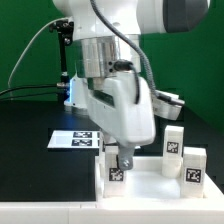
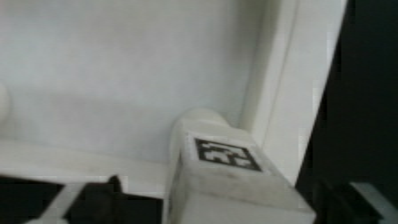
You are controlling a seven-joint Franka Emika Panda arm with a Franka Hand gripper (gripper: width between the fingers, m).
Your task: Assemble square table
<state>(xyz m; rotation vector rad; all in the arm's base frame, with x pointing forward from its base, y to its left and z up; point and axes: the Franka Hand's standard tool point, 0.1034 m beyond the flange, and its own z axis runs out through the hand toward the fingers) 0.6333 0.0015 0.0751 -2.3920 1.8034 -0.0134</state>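
Gripper point(image 1: 116, 158) sits low over the square table point(image 1: 150, 180) on the black work surface point(image 1: 30, 140) — you can see it reaching down at the slab's corner nearest the exterior view's left. Between its dark fingers point(image 1: 124, 160) stands a tagged leg point(image 1: 115, 171), upright on the slab, with its black-and-white tag facing the camera. Whether the fingers are pressing that leg or standing just off it, you cannot tell from the exterior view; the gap is too small and dark to read.

Look at the wrist view: the same leg point(image 2: 222, 150) rises close under the camera, its tag clearly visible, with the slab's pale floor and raised rim point(image 2: 285, 70) running behind it. Two dark fingertips show at the picture's bottom edge, one on each side of the leg, and again contact is not clear. So the jaws stand partly apart around the leg, but a grip cannot be confirmed.

Two more legs stand on the slab's side toward the exterior view's right — one further back point(image 1: 174, 141), one nearer the front point(image 1: 194, 165), both upright with tags showing. The marker board point(image 1: 75, 138) lies flat on the work surface behind the slab, toward the exterior view's left, apart from the gripper. The robot's large white body point(image 1: 125, 95) hangs directly above the slab and hides part of its back left.
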